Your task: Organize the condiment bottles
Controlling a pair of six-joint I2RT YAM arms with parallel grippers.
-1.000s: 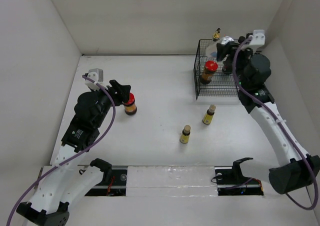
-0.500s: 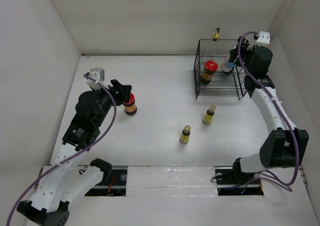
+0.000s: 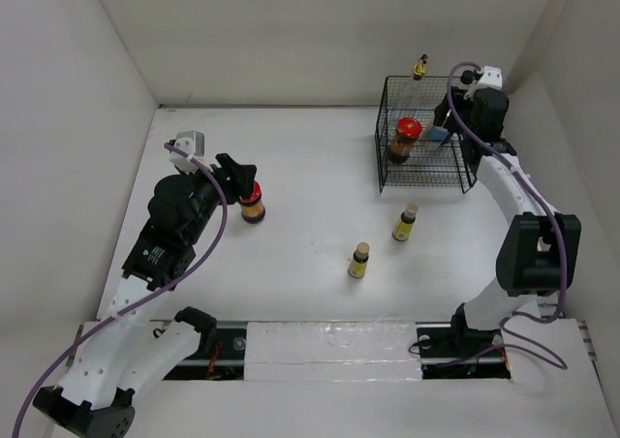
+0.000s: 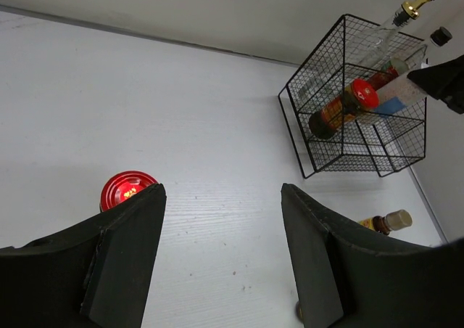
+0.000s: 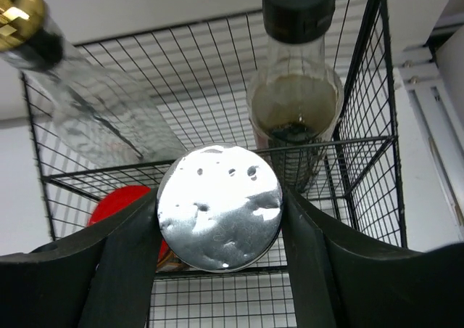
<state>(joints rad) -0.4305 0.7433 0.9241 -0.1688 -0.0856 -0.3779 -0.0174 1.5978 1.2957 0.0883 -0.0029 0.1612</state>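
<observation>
My right gripper [image 5: 220,201] is shut on the silver-lidded shaker [image 5: 220,207] and holds it inside the black wire basket [image 3: 387,162], seen from above at the shaker [image 3: 441,134]. In the basket a red-lidded jar [image 3: 405,138] leans; a dark black-capped bottle [image 5: 297,88] and a clear gold-capped bottle [image 5: 80,88] stand at the back. My left gripper [image 4: 221,190] is open, with nothing between its fingers, near the other red-lidded jar [image 4: 127,189], which stands on the table [image 3: 253,203]. Two tiny yellow bottles [image 3: 405,222] [image 3: 359,261] stand mid-table.
White walls close in the table on the left, back and right. The basket sits in the far right corner, close to the right wall. A rail with both arm bases [image 3: 329,346] runs along the near edge.
The right arm has swung round toward the right wall and brought the shaker down into the basket's right side. The left arm has stayed nearly still by the red-lidded jar.
</observation>
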